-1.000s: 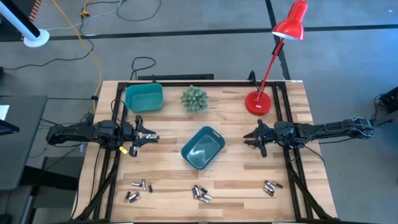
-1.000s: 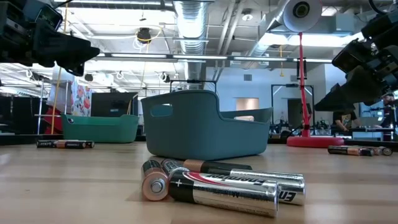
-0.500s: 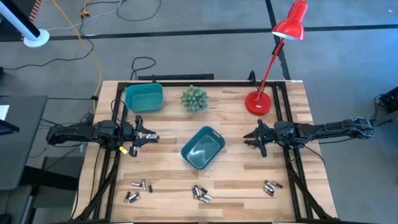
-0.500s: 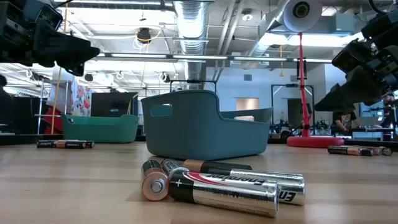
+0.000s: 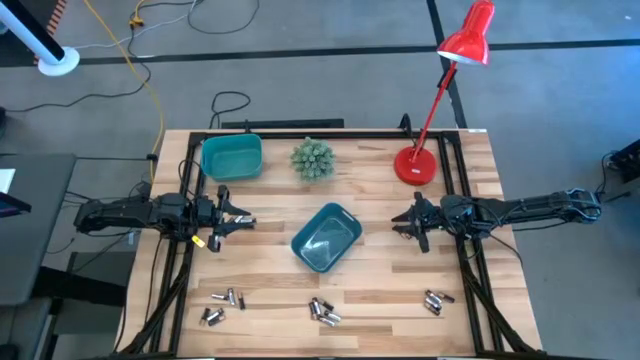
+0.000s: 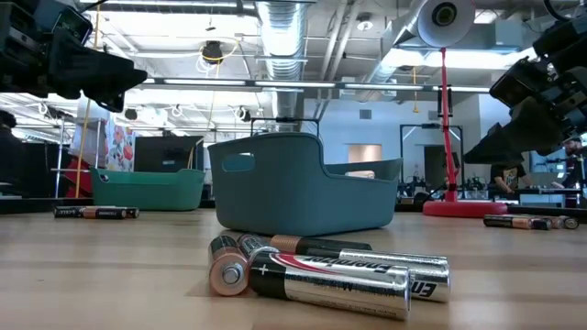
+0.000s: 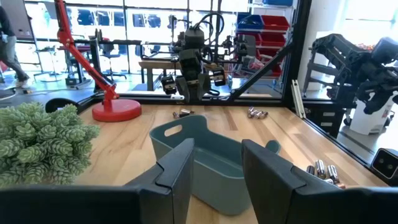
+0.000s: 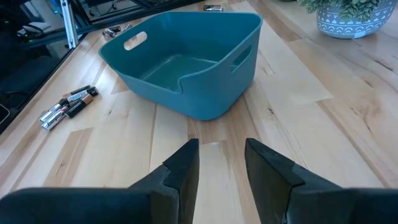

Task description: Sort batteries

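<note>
Several small batteries lie on their sides in three clusters near the table's near edge: left [image 5: 222, 300], middle [image 5: 323, 311] and right [image 5: 433, 301]. The middle cluster [image 6: 321, 270] fills the front of the low view. A dark-teal bin [image 5: 325, 237] stands at the table's centre, and a lighter teal bin [image 5: 231, 157] stands at the far left. My left gripper [image 5: 242, 221] hovers open, left of the centre bin [image 7: 205, 155] and pointing at it. My right gripper [image 5: 402, 226] hovers open on that bin's right, facing it [image 8: 186, 62].
A potted plant [image 5: 313, 158] and a red desk lamp's base [image 5: 414, 165] stand at the far side. A black frame rail runs along the table's edges. Bare wood lies between the centre bin and the battery clusters.
</note>
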